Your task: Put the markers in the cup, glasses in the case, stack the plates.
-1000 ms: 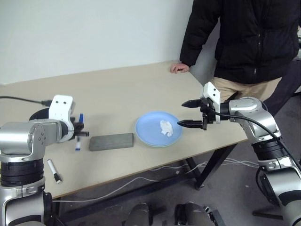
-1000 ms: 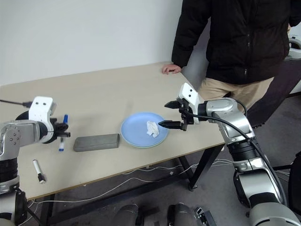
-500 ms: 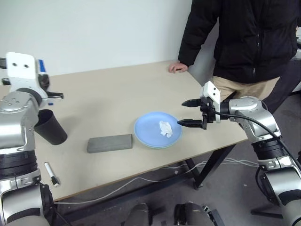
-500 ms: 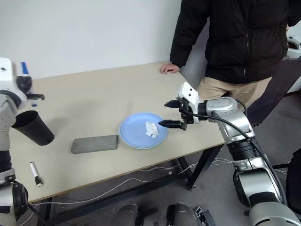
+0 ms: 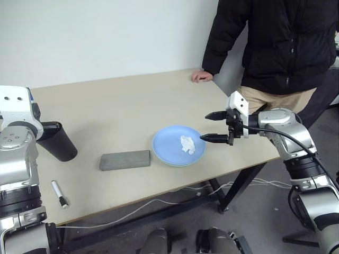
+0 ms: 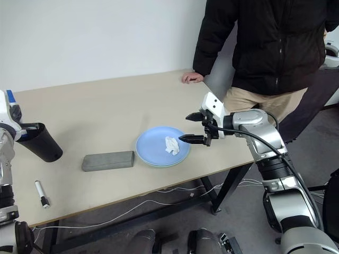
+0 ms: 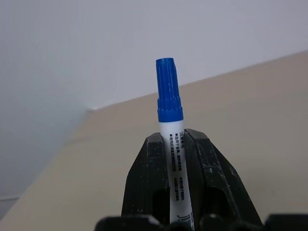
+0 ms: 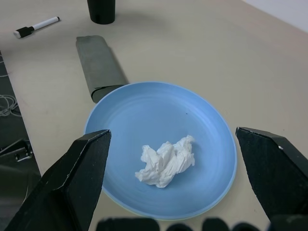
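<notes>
A: What is each pincer doing?

B: The left pincer (image 7: 174, 159) is clamped on the blue-capped marker (image 7: 169, 103), a slim white barrel with small printed text and a ribbed blue cap sticking out past the fingertips. It sits at the far left, just beside the cup (image 5: 59, 142). The right pincer (image 5: 213, 127) is spread wide and holds nothing, hovering at the right rim of the light blue plate (image 5: 165, 147).

A: Shapes and surfaces?

B: The cup is a matte black tapered tumbler, standing upright with its mouth up. The case (image 5: 125, 159) is a flat grey rectangular box with a felt-like face, lying just left of the plate. The plate is round, shallow and smooth; a paler rim shows beneath its near edge, so it looks stacked on a second plate. A crumpled white tissue (image 5: 187, 144) lies on it. The second marker (image 5: 60, 193), thin and white with black ends, lies close to the near edge of the table (image 5: 127, 100) at the left.

A: Room to move?

B: The far half of the pale, smooth table is bare. A person (image 5: 275, 42) in a black jacket stands at the far right corner, one hand (image 5: 201, 76) resting on the edge.
</notes>
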